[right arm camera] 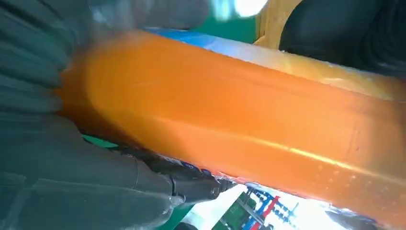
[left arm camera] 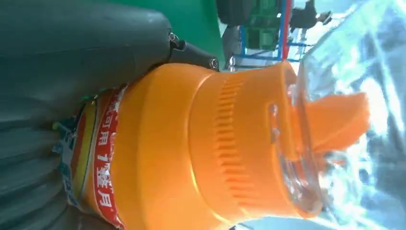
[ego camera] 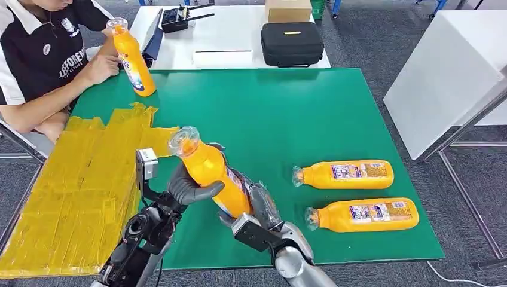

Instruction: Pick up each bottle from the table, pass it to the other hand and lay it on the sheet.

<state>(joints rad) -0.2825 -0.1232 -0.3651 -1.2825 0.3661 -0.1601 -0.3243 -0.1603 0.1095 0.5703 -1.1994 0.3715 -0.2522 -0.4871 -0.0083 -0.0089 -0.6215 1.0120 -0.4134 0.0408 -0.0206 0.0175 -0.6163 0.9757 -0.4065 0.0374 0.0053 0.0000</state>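
I hold an orange bottle [ego camera: 209, 170] with a clear cap tilted above the green table [ego camera: 269, 107], near its front edge. My left hand [ego camera: 188, 188] wraps its thumb around the bottle's upper body [left arm camera: 191, 153]. My right hand [ego camera: 260, 206] is open beside the lower body [right arm camera: 239, 124] on the other side. Both hands are at this one bottle. Two more orange bottles lie on their sides at the right, one [ego camera: 344, 174] behind the other [ego camera: 362, 215]. The yellow sheet [ego camera: 78, 191] covers the table's left part, close beside my left arm.
A person [ego camera: 42, 60] sits at the far left corner and holds a further orange bottle [ego camera: 133, 57] upright on the table. Beyond the green table stands a white table with a black case [ego camera: 292, 43] and a cardboard box [ego camera: 288, 9]. A white cabinet [ego camera: 442, 72] stands at the right.
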